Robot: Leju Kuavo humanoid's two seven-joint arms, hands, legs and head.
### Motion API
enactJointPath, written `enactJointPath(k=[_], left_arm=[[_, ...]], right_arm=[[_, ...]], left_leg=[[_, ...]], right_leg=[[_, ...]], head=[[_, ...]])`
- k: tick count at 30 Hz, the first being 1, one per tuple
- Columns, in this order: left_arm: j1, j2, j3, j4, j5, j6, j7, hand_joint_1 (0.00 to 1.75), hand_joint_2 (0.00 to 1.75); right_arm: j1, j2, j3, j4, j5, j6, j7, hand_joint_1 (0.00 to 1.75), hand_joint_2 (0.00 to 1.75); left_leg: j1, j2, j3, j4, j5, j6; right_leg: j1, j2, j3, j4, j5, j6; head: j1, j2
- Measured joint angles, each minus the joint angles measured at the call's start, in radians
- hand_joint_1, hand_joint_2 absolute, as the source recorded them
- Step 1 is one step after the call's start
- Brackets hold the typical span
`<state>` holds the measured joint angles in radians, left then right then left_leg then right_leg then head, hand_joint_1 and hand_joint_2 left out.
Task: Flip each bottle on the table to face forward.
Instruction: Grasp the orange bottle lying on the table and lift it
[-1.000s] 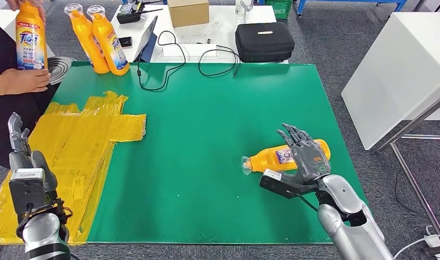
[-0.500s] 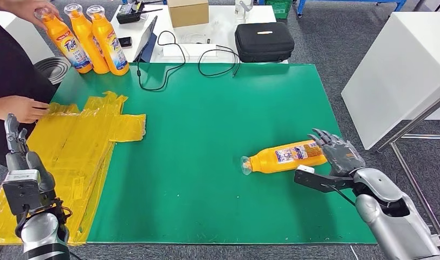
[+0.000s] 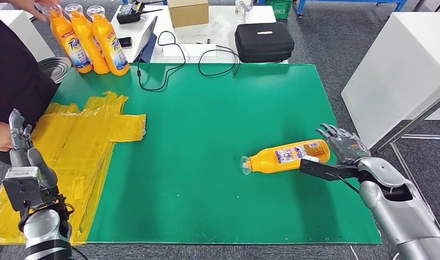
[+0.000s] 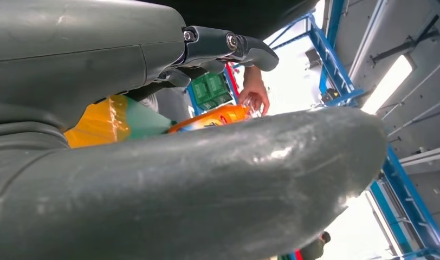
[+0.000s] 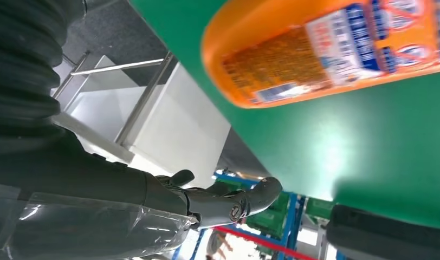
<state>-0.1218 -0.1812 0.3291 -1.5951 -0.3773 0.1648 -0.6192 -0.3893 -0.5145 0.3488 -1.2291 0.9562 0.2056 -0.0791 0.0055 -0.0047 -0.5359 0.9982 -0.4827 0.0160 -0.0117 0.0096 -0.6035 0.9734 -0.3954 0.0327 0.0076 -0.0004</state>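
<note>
An orange bottle [image 3: 287, 156] lies on its side on the green table [image 3: 207, 135], cap pointing left, its back label up. My right hand [image 3: 340, 149] sits just past its base at the table's right edge, fingers spread, wrist camera by the bottle's near side, holding nothing. The right wrist view shows the orange bottle [image 5: 326, 49] close up, apart from the fingers [image 5: 228, 200]. Three orange bottles [image 3: 88, 38] stand upright at the far left corner; a person's hand [image 3: 31, 6] touches the leftmost. My left hand [image 3: 23, 157] hangs open at the table's near left.
Crumpled yellow plastic [image 3: 82, 135] covers the table's left part. A person in black [image 3: 12, 81] stands at the left. Black cables [image 3: 180, 65] trail over the far edge. Behind are a white table with a black case [image 3: 264, 40] and a cardboard box [image 3: 188, 11].
My right hand slid off the lying bottle to the right, past its base. The person set a third bottle upright beside the two at the far left.
</note>
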Motion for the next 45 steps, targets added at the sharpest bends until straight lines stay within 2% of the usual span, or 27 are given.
enactJointPath(k=[9, 17, 23, 24, 27, 28, 35, 45], left_arm=[[-0.009, 0.000, -0.008, 0.010, 0.000, 0.000, 0.000, 0.00, 0.00], [-0.022, 0.000, -0.015, 0.016, 0.016, -0.010, 0.000, 0.00, 0.00], [-0.023, 0.000, -0.015, 0.017, 0.023, -0.013, 0.000, 0.00, 0.00], [-0.024, 0.000, -0.015, 0.017, 0.025, -0.014, 0.000, 0.00, 0.00], [-0.032, 0.001, -0.016, 0.021, 0.033, -0.018, -0.001, 0.00, 0.00], [-0.037, 0.001, -0.018, 0.025, 0.037, -0.019, -0.002, 0.00, 0.00], [-0.060, 0.007, -0.034, 0.050, 0.051, -0.019, -0.007, 0.00, 0.00], [-0.073, 0.015, -0.042, 0.073, 0.063, -0.012, -0.009, 0.00, 0.00]], right_arm=[[-0.046, 0.041, 0.039, 0.086, 0.010, -0.006, -0.001, 0.00, 1.75], [-0.117, 0.151, 0.107, 0.270, 0.054, -0.058, -0.010, 0.00, 1.75], [-0.137, 0.192, 0.134, 0.349, 0.063, -0.065, -0.011, 0.00, 1.75], [-0.144, 0.197, 0.139, 0.363, 0.066, -0.060, -0.011, 0.36, 1.75], [-0.175, 0.210, 0.165, 0.424, 0.070, -0.026, -0.018, 1.67, 1.75], [-0.188, 0.212, 0.175, 0.448, 0.070, -0.013, -0.023, 1.75, 1.75], [-0.233, 0.217, 0.223, 0.559, 0.050, 0.014, -0.036, 1.75, 1.75], [-0.257, 0.218, 0.244, 0.608, 0.014, 0.036, -0.020, 1.75, 1.75]], left_leg=[[0.000, 0.000, -0.001, 0.000, 0.000, 0.000], [0.000, 0.000, 0.000, 0.000, 0.000, 0.000], [0.001, 0.000, -0.001, 0.000, 0.001, 0.000], [0.001, 0.000, -0.001, 0.000, 0.001, 0.000], [0.001, 0.000, 0.001, 0.000, 0.001, 0.000], [0.001, 0.000, 0.001, 0.000, 0.001, 0.000], [0.000, 0.000, 0.010, 0.000, 0.000, 0.000], [0.000, 0.000, 0.014, 0.000, 0.000, 0.000]], right_leg=[[0.000, 0.000, 0.000, 0.000, 0.000, 0.000], [0.000, 0.000, 0.000, 0.000, 0.000, 0.000], [0.000, 0.000, 0.000, 0.001, 0.000, 0.000], [0.000, 0.000, 0.000, 0.000, 0.000, 0.000], [0.000, 0.000, 0.000, 0.000, 0.000, 0.000], [0.000, 0.000, 0.001, 0.000, 0.000, 0.000], [0.001, 0.000, 0.009, -0.001, 0.000, 0.000], [0.001, 0.000, 0.014, -0.001, 0.000, 0.000]], head=[[0.000, 0.000], [0.000, 0.000], [0.000, 0.000], [0.000, 0.000], [0.000, 0.000], [0.000, 0.000], [0.000, 0.000], [0.000, 0.000]])
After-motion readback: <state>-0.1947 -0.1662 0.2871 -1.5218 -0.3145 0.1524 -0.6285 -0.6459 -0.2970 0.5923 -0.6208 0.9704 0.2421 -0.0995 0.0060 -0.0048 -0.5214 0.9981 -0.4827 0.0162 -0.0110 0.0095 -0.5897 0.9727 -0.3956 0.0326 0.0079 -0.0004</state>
